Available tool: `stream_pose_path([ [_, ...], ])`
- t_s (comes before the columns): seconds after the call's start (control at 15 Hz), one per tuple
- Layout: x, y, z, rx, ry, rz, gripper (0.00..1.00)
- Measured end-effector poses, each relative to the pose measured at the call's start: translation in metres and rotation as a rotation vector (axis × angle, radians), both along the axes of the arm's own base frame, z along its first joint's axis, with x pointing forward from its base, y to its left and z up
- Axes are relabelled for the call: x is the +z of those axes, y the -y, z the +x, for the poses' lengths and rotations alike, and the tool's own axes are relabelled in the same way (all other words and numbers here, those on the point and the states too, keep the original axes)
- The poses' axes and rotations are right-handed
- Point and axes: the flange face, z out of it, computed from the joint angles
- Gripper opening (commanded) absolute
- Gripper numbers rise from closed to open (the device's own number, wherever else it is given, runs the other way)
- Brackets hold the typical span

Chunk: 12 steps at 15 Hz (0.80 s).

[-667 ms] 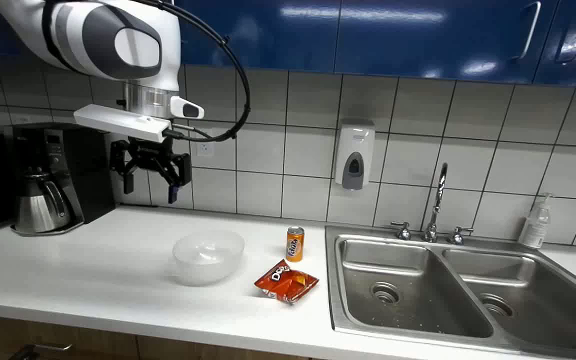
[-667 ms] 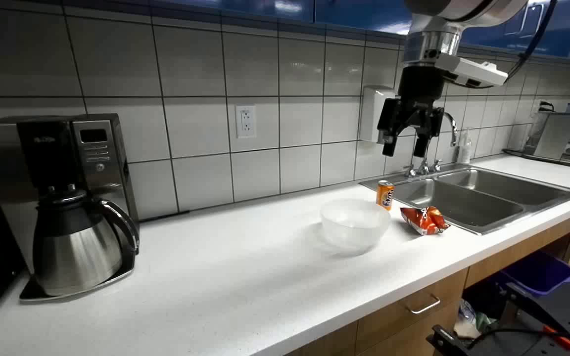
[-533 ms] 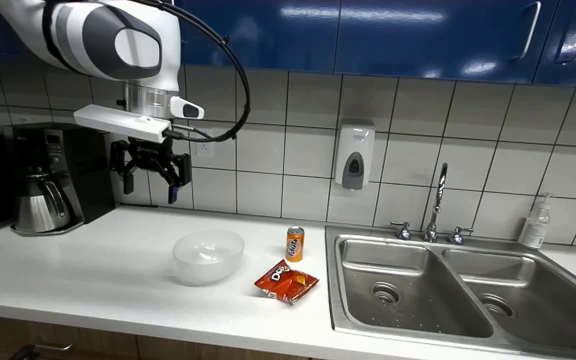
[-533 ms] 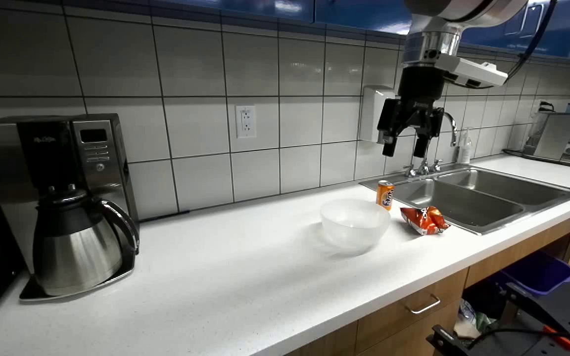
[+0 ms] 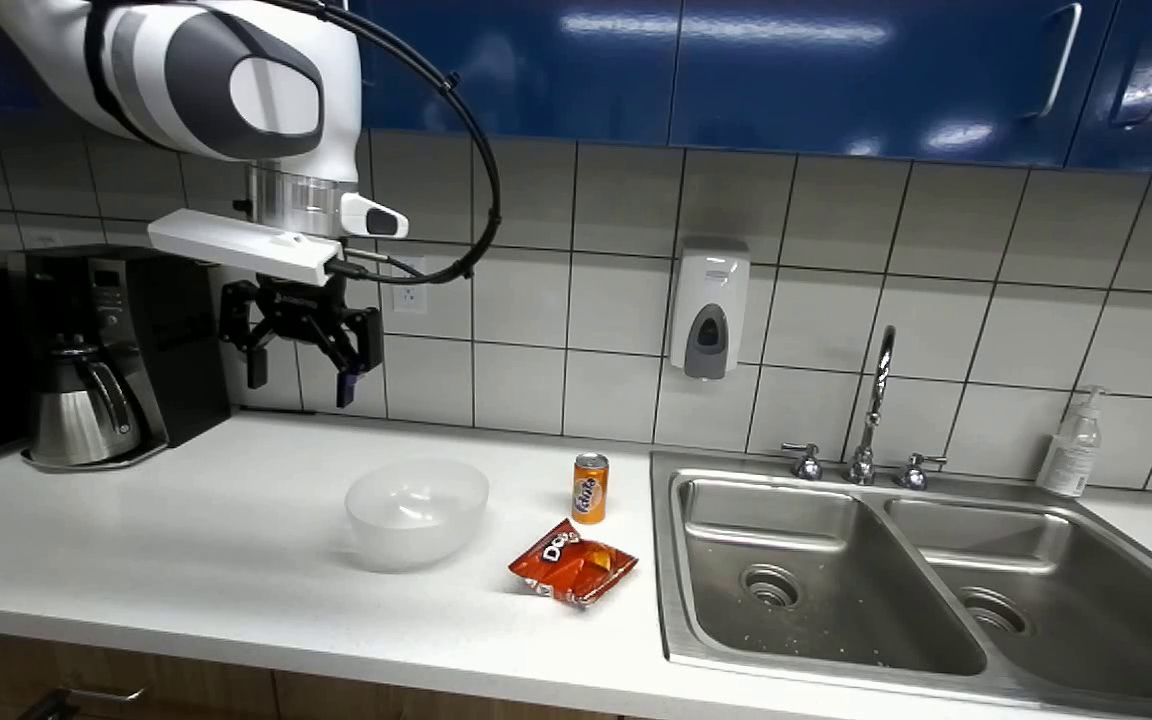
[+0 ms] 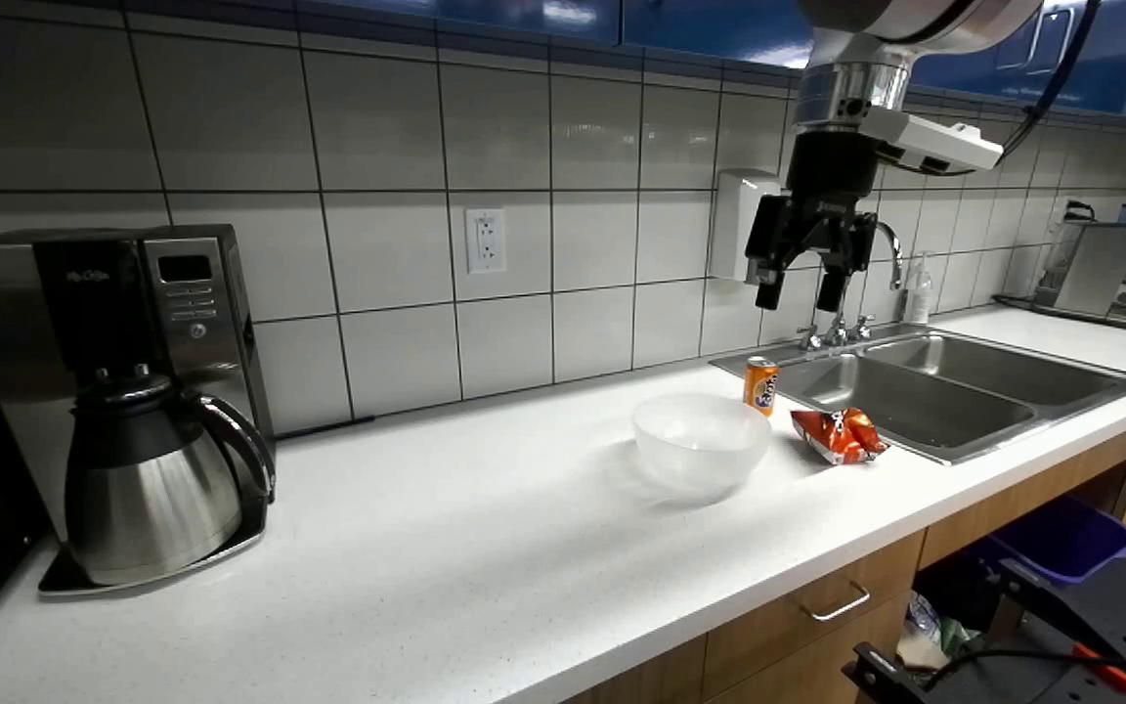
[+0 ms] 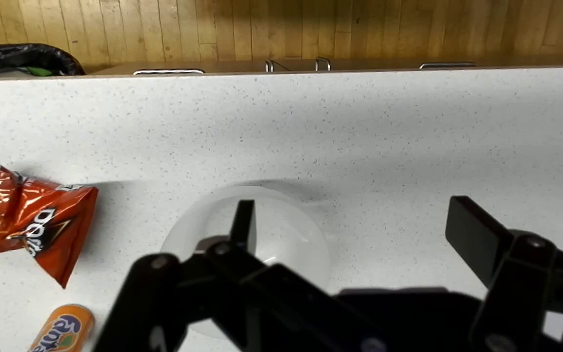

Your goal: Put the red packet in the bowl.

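Observation:
The red packet [image 5: 576,568] lies on the counter between the bowl and the sink. It also shows in an exterior view [image 6: 839,437] and at the left of the wrist view [image 7: 37,217]. The translucent white bowl [image 5: 416,525] stands upright beside the packet, apart from it, and looks empty. It shows in an exterior view [image 6: 700,455] and in the wrist view [image 7: 306,239], partly hidden behind a finger. My gripper [image 5: 302,382] is open and empty, high above the counter. Its spread fingers also show in an exterior view [image 6: 800,296] and in the wrist view [image 7: 352,220].
An orange can [image 5: 590,490] stands just behind the packet. The steel sink [image 5: 671,580] with its faucet [image 5: 874,400] lies to the packet's right. A coffee maker [image 6: 201,313] with a steel carafe [image 6: 152,499] stands at the counter's far end. A soap dispenser [image 5: 711,305] hangs on the wall.

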Motion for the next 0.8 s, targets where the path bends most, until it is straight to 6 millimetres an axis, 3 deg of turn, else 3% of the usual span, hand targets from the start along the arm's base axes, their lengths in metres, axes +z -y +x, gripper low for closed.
stream_pose_path([
  [0.47,-0.004,0.002,0.0,-0.007,-0.001,0.0,1.0],
  [0.8,-0.027,0.021,0.005,-0.095,-0.002,0.012,1.0],
])
